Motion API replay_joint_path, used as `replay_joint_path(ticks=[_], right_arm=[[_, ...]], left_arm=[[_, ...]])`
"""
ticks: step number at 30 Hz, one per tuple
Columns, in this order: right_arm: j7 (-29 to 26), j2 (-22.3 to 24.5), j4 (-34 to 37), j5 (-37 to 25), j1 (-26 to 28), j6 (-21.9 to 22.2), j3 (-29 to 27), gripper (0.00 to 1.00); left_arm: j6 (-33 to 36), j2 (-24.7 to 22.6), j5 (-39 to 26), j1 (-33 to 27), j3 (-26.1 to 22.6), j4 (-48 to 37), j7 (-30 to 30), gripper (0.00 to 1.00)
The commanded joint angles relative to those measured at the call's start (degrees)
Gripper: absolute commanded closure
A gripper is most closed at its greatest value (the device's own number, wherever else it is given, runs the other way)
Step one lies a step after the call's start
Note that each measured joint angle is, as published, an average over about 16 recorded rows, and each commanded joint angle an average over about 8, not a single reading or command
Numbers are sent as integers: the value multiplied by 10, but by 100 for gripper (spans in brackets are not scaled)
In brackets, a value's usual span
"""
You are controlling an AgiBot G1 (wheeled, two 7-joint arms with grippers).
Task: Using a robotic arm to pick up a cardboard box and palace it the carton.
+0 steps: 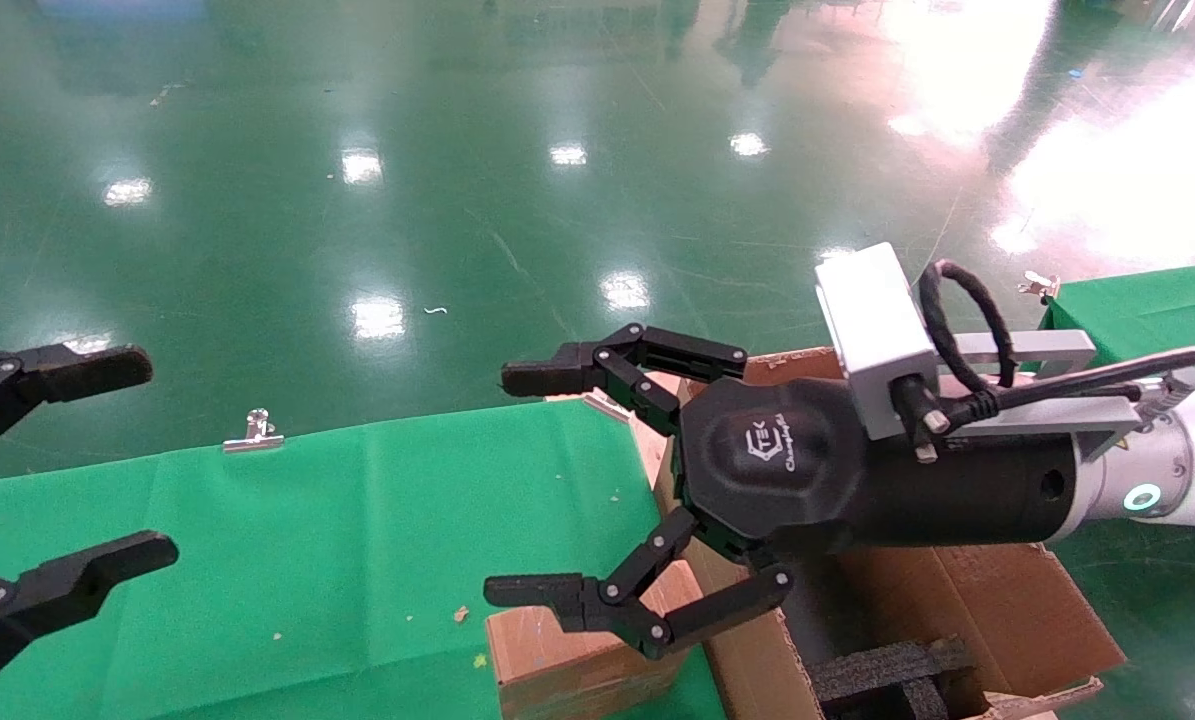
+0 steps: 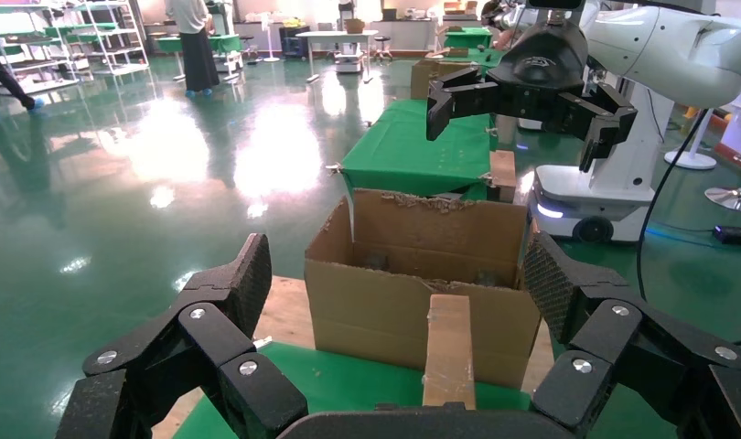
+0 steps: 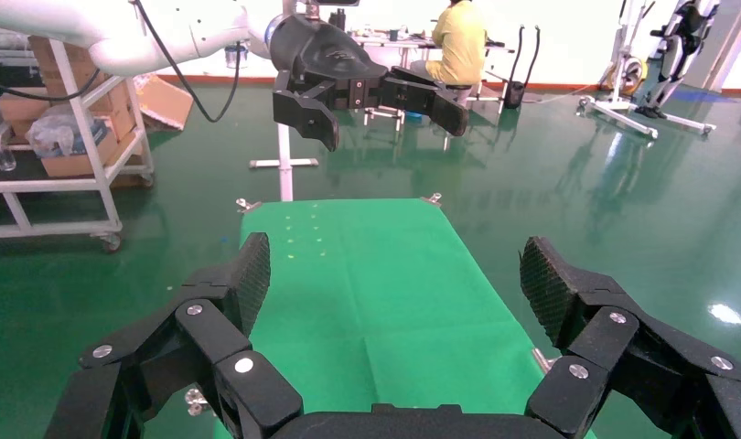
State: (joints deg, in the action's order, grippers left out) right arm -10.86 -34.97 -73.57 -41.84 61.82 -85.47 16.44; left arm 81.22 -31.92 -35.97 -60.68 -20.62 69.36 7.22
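Observation:
The small brown cardboard box (image 1: 577,655) stands at the right end of the green table, against the large carton (image 1: 1007,600), which has black foam inserts (image 1: 897,670) inside. In the left wrist view the box (image 2: 449,352) stands in front of the carton's wall (image 2: 385,302). The right arm's gripper (image 1: 522,485) is open and empty and hovers above the box, apart from it. It also shows far off in the left wrist view (image 2: 513,133). Its own wrist view (image 3: 399,274) shows only green cloth between the fingers. My left gripper (image 1: 132,460) is open and empty at the far left.
The green cloth (image 1: 307,540) covers the table and is held by a metal clip (image 1: 253,432) at the far edge. A second green table (image 1: 1147,300) stands at the right. The shiny green floor lies beyond. A person and shelves (image 2: 65,41) stand far off.

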Motion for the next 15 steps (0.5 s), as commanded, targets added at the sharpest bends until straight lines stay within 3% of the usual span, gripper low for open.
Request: replay_joint_path(ticks=[1, 15], right_arm=[[0, 0, 0, 0, 0, 0, 0, 0], [0, 0, 0, 0, 0, 0, 0, 0]], left_arm=[[0, 0, 0, 0, 0, 0, 0, 0], [0, 0, 0, 0, 0, 0, 0, 0]])
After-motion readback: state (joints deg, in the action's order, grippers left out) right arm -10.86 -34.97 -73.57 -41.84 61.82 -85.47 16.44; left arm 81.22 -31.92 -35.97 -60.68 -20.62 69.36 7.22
